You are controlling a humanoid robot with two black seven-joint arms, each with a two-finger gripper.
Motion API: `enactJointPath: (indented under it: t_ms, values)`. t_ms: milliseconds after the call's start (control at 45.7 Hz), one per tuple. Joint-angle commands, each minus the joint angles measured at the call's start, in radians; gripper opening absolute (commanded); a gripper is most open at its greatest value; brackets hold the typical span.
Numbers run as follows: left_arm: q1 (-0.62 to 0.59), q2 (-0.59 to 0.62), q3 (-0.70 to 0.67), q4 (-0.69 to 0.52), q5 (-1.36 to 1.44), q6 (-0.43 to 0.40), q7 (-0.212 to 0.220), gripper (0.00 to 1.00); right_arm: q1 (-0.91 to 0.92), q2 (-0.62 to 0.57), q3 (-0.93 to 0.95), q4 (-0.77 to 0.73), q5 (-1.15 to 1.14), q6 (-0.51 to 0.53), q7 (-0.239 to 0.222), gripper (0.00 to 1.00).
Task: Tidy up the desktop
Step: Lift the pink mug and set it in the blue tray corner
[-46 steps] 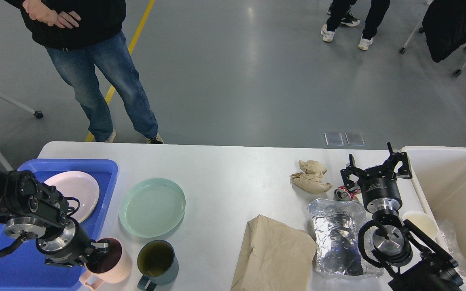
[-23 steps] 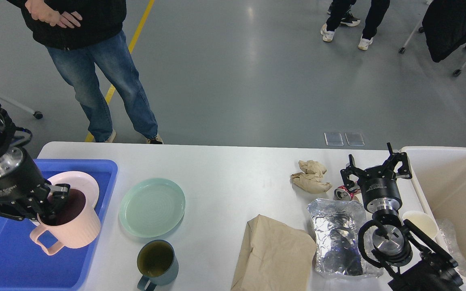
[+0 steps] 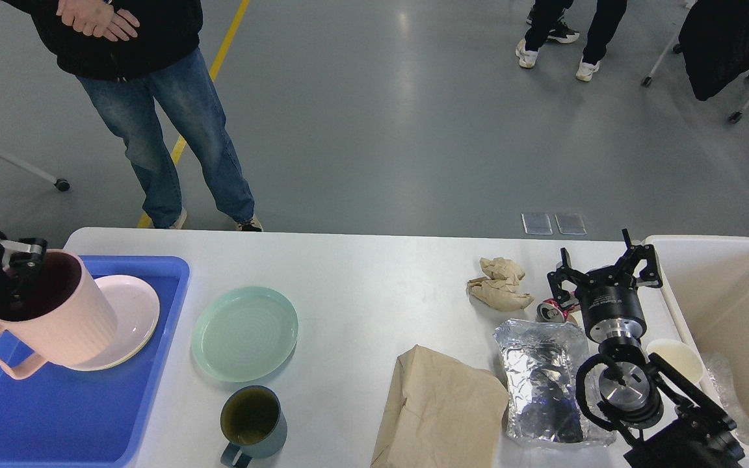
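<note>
Precariously, the left gripper [image 3: 4, 276] pinches the pink mug [image 3: 49, 318] by its rim, above the blue tray [image 3: 88, 416].
A rim pinch could slip, dropping it onto the pink plate [image 3: 131, 309] just below; the right gripper [image 3: 605, 266] hangs spread over the desktop [image 3: 361, 279], beside a can [image 3: 551, 312].

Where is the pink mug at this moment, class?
In the head view the pink mug is at the far left, gripped at its rim by the left gripper and tilted above the blue tray, in front of the pink plate.
</note>
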Motion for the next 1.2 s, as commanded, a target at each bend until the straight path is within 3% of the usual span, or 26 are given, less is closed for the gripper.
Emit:
enactJointPath:
  t_ms: [0, 175, 350, 459, 525, 809, 962, 1181]
  values:
    - [0.107, 0.092, 0.036, 0.107, 0.014, 0.023, 0.001, 0.0, 0.0, -0.001, 0.0, 0.001, 0.0, 0.0, 0.0, 1.0]
    - [0.34, 0.324, -0.033, 0.377, 0.063, 0.017, 0.023, 0.0, 0.0, 0.001, 0.0, 0.001, 0.0, 0.0, 0.0, 1.0]
    - [0.72, 0.39, -0.267, 0.603, 0.072, 0.021, 0.027, 0.0, 0.0, -0.001, 0.0, 0.001, 0.0, 0.0, 0.0, 1.0]
    - [0.895, 0.462, -0.431, 0.77, 0.106, 0.012, 0.076, 0.0, 0.0, 0.001, 0.0, 0.001, 0.0, 0.0, 0.0, 1.0]
    - [0.989, 0.476, -0.523, 0.847, 0.115, 0.01, 0.101, 0.0, 0.0, -0.001, 0.0, 0.001, 0.0, 0.0, 0.0, 1.0]
    - [1.377, 0.404, -0.795, 1.115, 0.164, 0.038, 0.109, 0.0, 0.0, 0.001, 0.0, 0.001, 0.0, -0.001, 0.0, 1.0]
    - [1.472, 0.396, -0.889, 1.132, 0.188, 0.104, 0.112, 0.01, 0.0, 0.001, 0.0, 0.001, 0.0, 0.0, 0.0, 1.0]
    - [1.481, 0.398, -0.919, 1.132, 0.188, 0.142, 0.112, 0.02, 0.0, 0.001, 0.0, 0.001, 0.0, 0.0, 0.0, 1.0]
